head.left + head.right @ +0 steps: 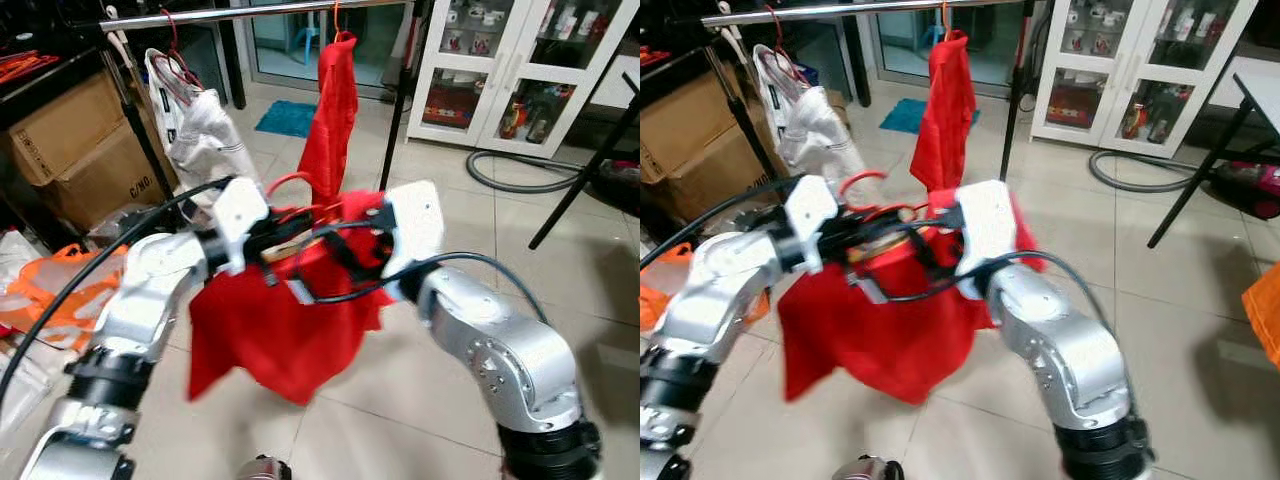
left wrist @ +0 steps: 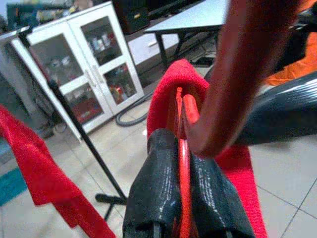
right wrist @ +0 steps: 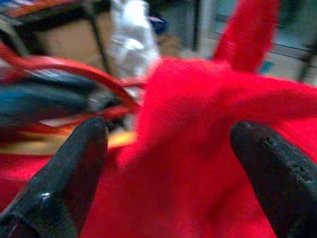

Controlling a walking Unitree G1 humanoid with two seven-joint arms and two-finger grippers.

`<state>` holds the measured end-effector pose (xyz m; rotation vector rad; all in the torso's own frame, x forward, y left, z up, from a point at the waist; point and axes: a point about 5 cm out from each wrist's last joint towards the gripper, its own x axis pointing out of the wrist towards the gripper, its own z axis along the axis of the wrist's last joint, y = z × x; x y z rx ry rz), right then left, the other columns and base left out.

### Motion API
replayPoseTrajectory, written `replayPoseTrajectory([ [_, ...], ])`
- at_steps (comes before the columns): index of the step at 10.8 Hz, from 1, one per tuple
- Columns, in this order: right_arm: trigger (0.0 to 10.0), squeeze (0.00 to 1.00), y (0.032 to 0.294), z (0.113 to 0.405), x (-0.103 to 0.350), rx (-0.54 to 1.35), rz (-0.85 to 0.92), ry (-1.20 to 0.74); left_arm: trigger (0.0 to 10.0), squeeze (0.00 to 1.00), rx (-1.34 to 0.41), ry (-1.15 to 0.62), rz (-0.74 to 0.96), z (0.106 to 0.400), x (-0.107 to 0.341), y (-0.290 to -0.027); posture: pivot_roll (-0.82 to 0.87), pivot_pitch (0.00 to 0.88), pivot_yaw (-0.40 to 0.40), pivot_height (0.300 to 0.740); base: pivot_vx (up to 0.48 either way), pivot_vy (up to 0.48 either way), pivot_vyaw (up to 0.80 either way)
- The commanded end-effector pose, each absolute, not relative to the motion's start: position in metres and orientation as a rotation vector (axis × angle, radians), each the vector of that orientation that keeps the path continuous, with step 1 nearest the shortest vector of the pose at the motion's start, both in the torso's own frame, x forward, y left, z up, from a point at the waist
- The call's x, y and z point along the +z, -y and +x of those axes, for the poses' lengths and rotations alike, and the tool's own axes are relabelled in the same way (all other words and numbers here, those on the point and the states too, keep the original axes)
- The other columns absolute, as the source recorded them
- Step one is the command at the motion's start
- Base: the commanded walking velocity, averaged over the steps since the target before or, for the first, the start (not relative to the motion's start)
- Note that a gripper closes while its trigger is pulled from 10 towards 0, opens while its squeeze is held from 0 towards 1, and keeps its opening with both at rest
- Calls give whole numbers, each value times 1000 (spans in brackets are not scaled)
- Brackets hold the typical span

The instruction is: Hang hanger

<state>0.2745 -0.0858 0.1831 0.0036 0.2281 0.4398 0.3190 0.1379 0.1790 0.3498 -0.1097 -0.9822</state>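
Left gripper [image 2: 181, 198] is clamping the red hanger [image 1: 283, 184] at chest height, below the clothes rail [image 1: 250, 14]. A red garment [image 1: 275, 330] is draping from the hanger. Right gripper [image 3: 168, 144], fingers apart, is straddling the garment's far shoulder. Another red cloth [image 1: 335, 110] is hanging on the rail.

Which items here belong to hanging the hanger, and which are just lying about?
Job: red hanger, red cloth on it, rail, left pincer shut on the hanger, right pincer open at the cloth.
Lying about: boxes, cabinet, hose, blue mat.
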Motion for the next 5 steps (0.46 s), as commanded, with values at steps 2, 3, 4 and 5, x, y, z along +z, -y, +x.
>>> replayPoseTrajectory([
  [2,10000,0,112,277,175,266,-50,-272,10000,0,-1003,187,360,322,190,-121,-53,46,98,740,0,0,0],
  [3,10000,0,118,277,175,236,-59,-268,10000,0,-1009,194,355,322,189,-117,-60,49,104,740,0,0,0],
  [4,10000,0,117,276,178,239,-19,-249,10000,0,-1026,191,341,321,187,-111,-72,55,118,740,0,0,0],
  [5,10000,0,110,273,186,267,33,-206,10000,0,-1038,178,326,321,181,-107,-93,64,134,740,0,0,0],
])
